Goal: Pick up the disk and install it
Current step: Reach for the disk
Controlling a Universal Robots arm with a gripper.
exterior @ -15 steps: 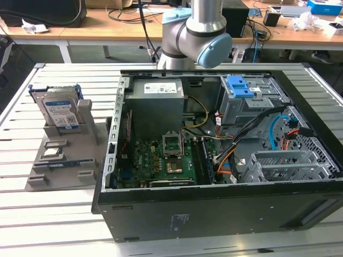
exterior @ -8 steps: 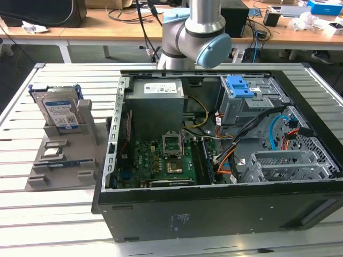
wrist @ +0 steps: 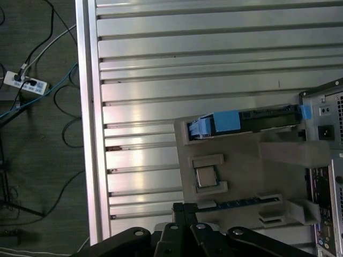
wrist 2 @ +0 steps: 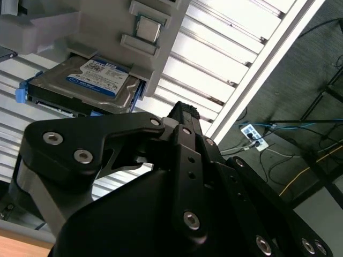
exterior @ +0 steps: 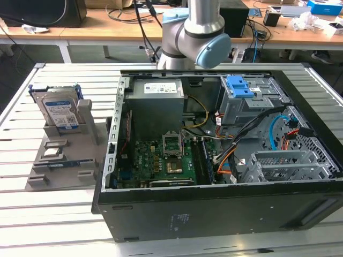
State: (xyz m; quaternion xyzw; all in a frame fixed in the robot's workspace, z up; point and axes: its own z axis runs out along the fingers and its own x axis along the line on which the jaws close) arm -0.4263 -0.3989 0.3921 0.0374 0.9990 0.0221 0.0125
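Observation:
The disk (exterior: pixel 59 111) is a silver-grey drive with a blue-and-white label and blue side rails. It stands upright in a grey holder (exterior: pixel 64 160) at the exterior view's left, beside the open computer case (exterior: pixel 214 206). The second wrist view shows the disk's (wrist 2: pixel 95 79) label face, and the first wrist view shows the disk (wrist: pixel 268 119) edge-on. My gripper (wrist: pixel 184 206) hangs above the holder, clear of the disk, with its black fingers together and nothing between them. Its tip (wrist 2: pixel 185 110) points toward the table near the holder.
A grey power-supply box (exterior: pixel 158 107), a green motherboard (exterior: pixel 171 155) and a blue caddy (exterior: pixel 239 85) sit inside the case. The holder also carries a processor chip (wrist: pixel 206 175) and a memory stick (wrist: pixel 241 203). The slatted metal table's edge (wrist: pixel 86 107) borders floor cables.

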